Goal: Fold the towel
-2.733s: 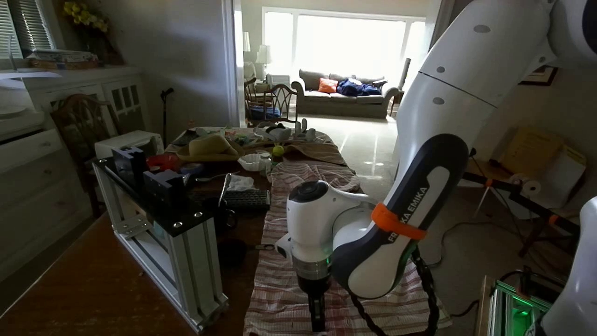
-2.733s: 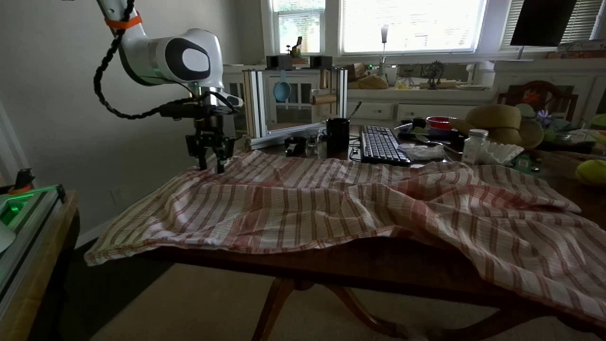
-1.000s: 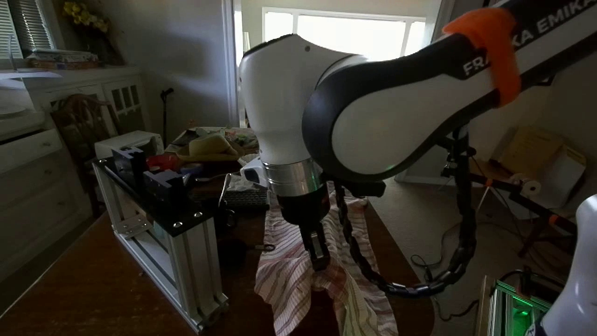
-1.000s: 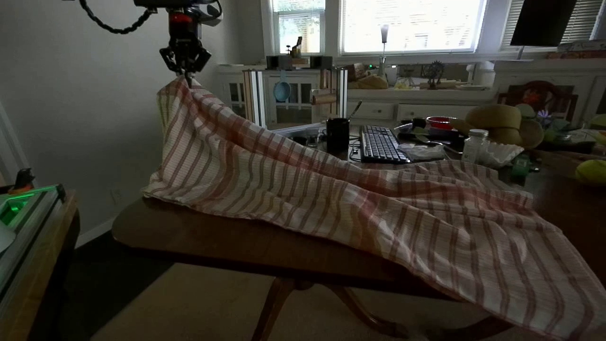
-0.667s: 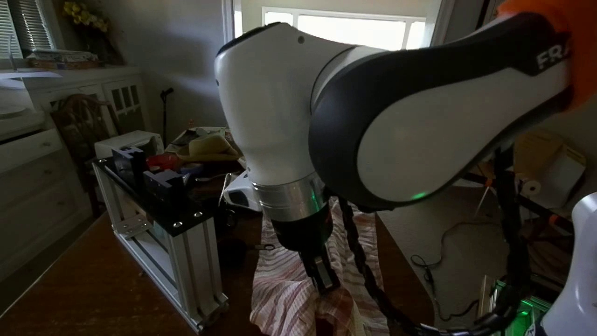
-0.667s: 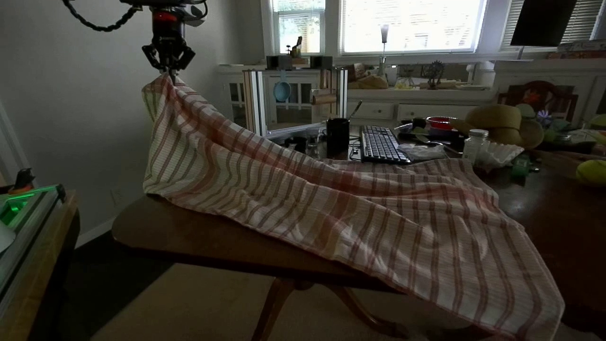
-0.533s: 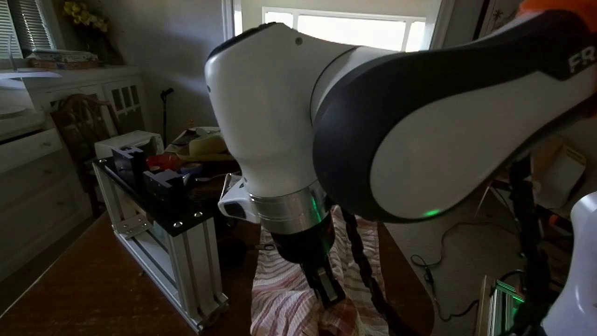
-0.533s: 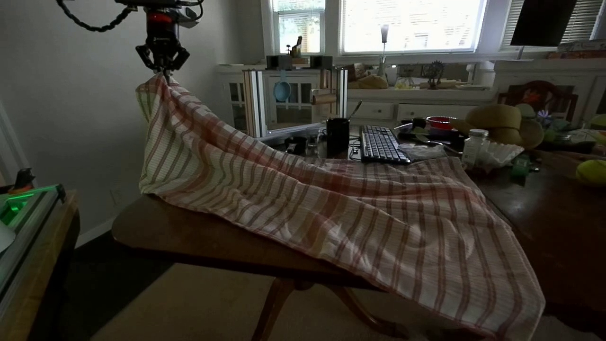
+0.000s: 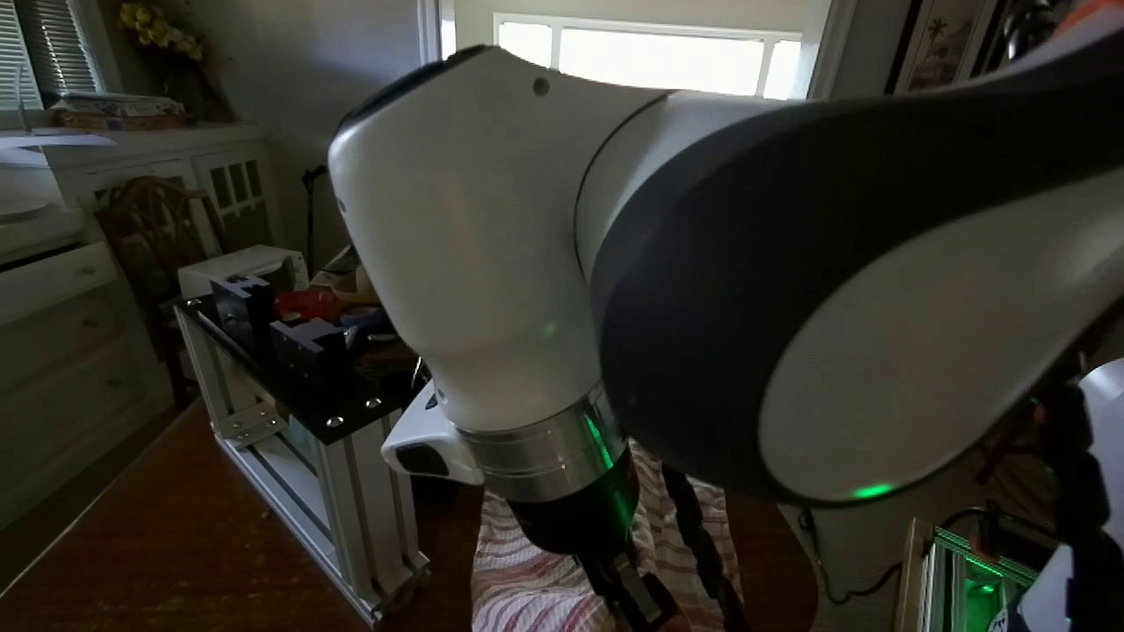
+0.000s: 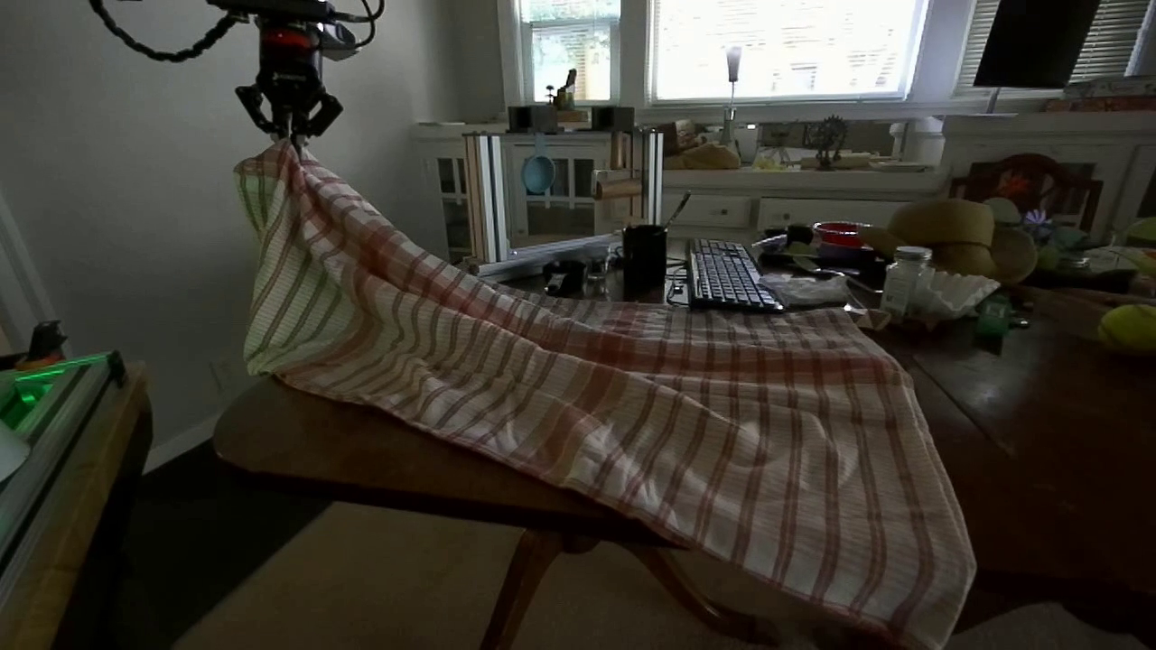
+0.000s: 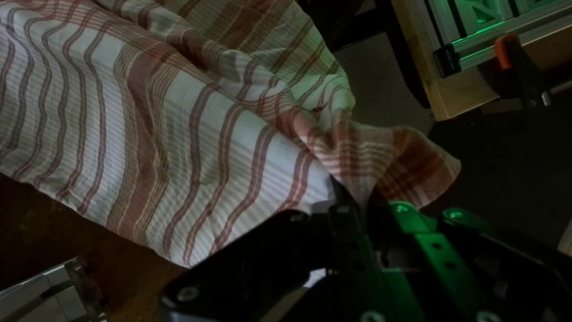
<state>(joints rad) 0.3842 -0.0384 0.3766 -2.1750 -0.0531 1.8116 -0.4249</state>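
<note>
The towel, cream with red-pink stripes, is pulled up into a peak at its left end in an exterior view. From there it slopes down across the wooden table, and its near right corner hangs over the edge. At the peak my gripper is shut on a pinch of the cloth. In the wrist view the towel narrows into folds between the fingertips of the gripper, with a loose flap sticking out beyond. In an exterior view the arm hides much of the towel.
Behind the towel stand a metal frame, a black mug and a keyboard. A glass jar and a straw hat are further right. A green-lit side table stands at the left.
The gripper, open at the cloth at first, has shut on it and lifted it. Moving left in an exterior view, it has dragged the towel along, baring the table's right part.
</note>
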